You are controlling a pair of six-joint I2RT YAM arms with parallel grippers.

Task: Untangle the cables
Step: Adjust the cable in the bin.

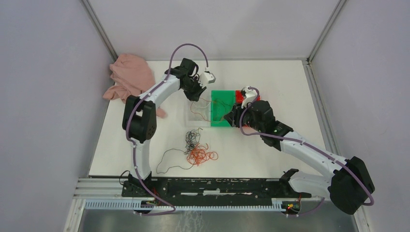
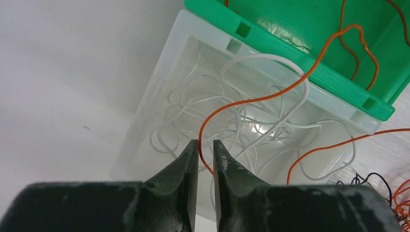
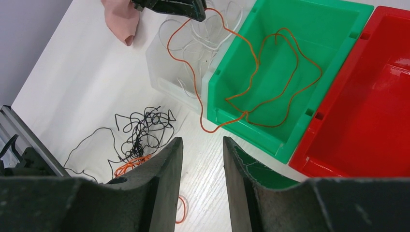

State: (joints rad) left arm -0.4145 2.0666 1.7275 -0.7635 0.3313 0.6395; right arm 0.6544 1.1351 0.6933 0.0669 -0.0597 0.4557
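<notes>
Top view: I count three bins, clear [image 1: 188,114], green [image 1: 213,109] and red [image 1: 240,93], one pink cloth [image 1: 130,75], and one wad of the cables [image 1: 196,147] on the table near the arm bases.

Left wrist: the left gripper [image 2: 203,145] has its jaws nearly together around one orange cable [image 2: 256,99]. I cannot tell whether it is pinched. Confirm the pinch, then lift slowly clear of the white strands [image 2: 267,56].

Right wrist: the right gripper [image 3: 203,142] gapes, empty.

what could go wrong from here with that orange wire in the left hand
1. The orange wire pinched in the left hand crosses the white wires in the clear bin. Lifting it may hook them and drag them out.
2. The same wire passes over the wall of the green bin before looping inside, so a pull could snag on that rim or tug the bin.
</notes>
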